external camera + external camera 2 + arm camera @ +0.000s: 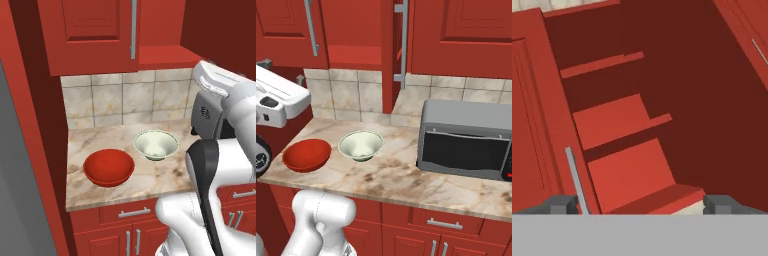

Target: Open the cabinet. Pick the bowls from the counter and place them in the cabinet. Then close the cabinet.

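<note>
Hand [640, 204] wide before bare cabinet shelves [619, 122]

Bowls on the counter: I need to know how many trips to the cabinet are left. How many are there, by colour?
Red bowl: 1
Pale greenish-white bowl: 1
Total: 2, both on the counter, none in the open cabinet.

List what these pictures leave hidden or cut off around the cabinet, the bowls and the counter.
- Cabinet: its upper part is cut off by the top edge in both base views.
- Counter: its right end is hidden behind the arm in the left base view.
- Microwave: its right side is cut off by the right base view's edge.
- Red bowl: its underside is hidden.
</note>
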Controlling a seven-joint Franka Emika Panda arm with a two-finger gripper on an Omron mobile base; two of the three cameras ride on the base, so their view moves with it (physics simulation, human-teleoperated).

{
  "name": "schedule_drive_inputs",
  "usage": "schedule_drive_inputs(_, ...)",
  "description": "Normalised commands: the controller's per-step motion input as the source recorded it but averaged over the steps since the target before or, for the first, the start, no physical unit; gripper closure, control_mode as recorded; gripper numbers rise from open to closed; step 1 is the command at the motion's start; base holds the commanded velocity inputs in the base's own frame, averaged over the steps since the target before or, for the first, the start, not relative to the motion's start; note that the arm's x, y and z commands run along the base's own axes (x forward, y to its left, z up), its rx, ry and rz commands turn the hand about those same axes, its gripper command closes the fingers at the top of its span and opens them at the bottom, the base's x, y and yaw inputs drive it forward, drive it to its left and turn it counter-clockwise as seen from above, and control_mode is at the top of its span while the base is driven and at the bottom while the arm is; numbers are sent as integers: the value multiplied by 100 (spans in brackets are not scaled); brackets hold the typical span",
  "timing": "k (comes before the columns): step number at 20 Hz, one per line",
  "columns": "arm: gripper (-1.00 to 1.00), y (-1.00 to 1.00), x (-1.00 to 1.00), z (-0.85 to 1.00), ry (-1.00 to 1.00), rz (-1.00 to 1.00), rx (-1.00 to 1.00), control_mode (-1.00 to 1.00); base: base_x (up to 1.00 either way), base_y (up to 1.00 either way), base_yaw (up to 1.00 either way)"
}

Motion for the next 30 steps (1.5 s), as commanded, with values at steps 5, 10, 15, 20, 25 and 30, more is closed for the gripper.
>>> schedule_drive_inputs(5, -100, 13, 9, -9, 0, 1, -12, -100, 0, 0, 0)
schedule_drive_inputs(10, -100, 17, 4, -2, 0, 0, -13, -100, 0, 0, 0)
schedule_drive_inputs(15, -100, 23, 17, 0, 1, 0, -10, -100, 0, 0, 0)
schedule_drive_inputs(20, -100, 38, 20, -5, 1, 0, -6, -100, 0, 0, 0)
schedule_drive_inputs(25, -100, 36, 20, 0, 0, 0, -5, -100, 0, 0, 0)
schedule_drive_inputs(30, -100, 10, 27, 0, 0, 0, -3, -100, 0, 0, 0)
